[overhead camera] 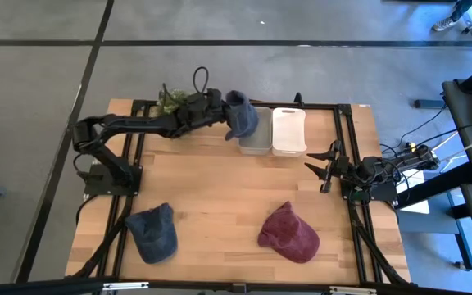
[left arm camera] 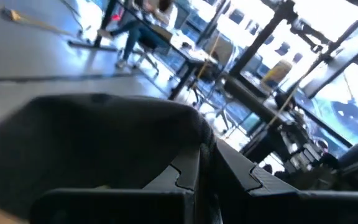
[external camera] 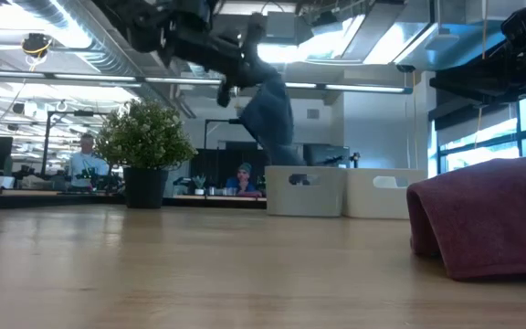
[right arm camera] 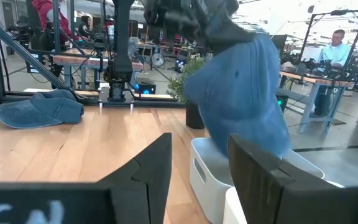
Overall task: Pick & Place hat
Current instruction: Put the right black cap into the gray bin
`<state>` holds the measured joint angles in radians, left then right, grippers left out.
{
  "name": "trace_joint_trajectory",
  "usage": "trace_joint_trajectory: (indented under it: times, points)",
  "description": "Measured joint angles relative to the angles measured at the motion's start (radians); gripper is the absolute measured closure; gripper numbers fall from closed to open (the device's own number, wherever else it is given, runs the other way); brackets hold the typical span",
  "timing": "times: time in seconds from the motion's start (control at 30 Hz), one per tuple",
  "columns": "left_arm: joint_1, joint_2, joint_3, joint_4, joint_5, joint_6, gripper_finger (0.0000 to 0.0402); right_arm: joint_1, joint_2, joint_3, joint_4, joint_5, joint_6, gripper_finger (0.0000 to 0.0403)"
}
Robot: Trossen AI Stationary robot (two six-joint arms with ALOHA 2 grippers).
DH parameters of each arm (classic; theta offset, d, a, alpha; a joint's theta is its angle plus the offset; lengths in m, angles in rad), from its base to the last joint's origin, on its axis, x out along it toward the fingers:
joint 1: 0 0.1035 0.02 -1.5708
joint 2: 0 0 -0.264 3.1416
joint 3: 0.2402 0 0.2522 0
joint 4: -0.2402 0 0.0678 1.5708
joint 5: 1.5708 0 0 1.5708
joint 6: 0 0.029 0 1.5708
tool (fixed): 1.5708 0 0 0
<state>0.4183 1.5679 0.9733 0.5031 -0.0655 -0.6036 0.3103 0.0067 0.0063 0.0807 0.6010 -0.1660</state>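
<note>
My left gripper [overhead camera: 222, 105] reaches out over the table's far side and is shut on a blue hat [overhead camera: 241, 115]. The hat hangs above the grey bin [overhead camera: 255, 141], with the white bin [overhead camera: 288, 131] beside it. In the low view the hat [external camera: 268, 114] droops from the gripper [external camera: 233, 75] down to about the height of the grey bin's [external camera: 304, 190] rim. My right gripper [overhead camera: 324, 165] waits open near the table's right edge, and its wrist view shows the hanging hat [right arm camera: 241, 93]. A second blue cap [overhead camera: 154, 232] and a maroon hat [overhead camera: 289, 232] lie flat on the near part of the table. My left gripper pinches the blue hat's upper end [external camera: 249, 57] between its two fingers, coming from the table's left side, roughly level. The hat hangs slack below the fingers, lifted clear of the table. Its lower end [right arm camera: 272, 140] is at the grey bin's rim; whether it touches, I cannot tell.
A potted plant [overhead camera: 171, 100] stands at the far edge, just behind my left arm. The maroon hat [external camera: 487, 215] sits close to the low camera. Bare wood [overhead camera: 220, 188] lies between the bins and the two hats on the table.
</note>
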Motion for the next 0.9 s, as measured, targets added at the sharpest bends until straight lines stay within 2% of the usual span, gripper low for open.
trace_joint_trajectory:
  times: [0.43,0.7,0.9]
  points:
    - [0.043,0.140,0.000,0.000,0.033,-0.057,0.0369,0.000,0.000,0.000,0.000,0.000,0.000,0.0247]
    - [0.044,0.150,0.000,-0.004,0.033,-0.051,0.0353,0.000,0.000,0.000,0.000,0.000,0.000,0.0247]
    - [0.045,0.150,0.000,-0.002,0.033,0.012,0.0350,0.000,0.000,0.000,0.000,0.000,0.000,0.0247]
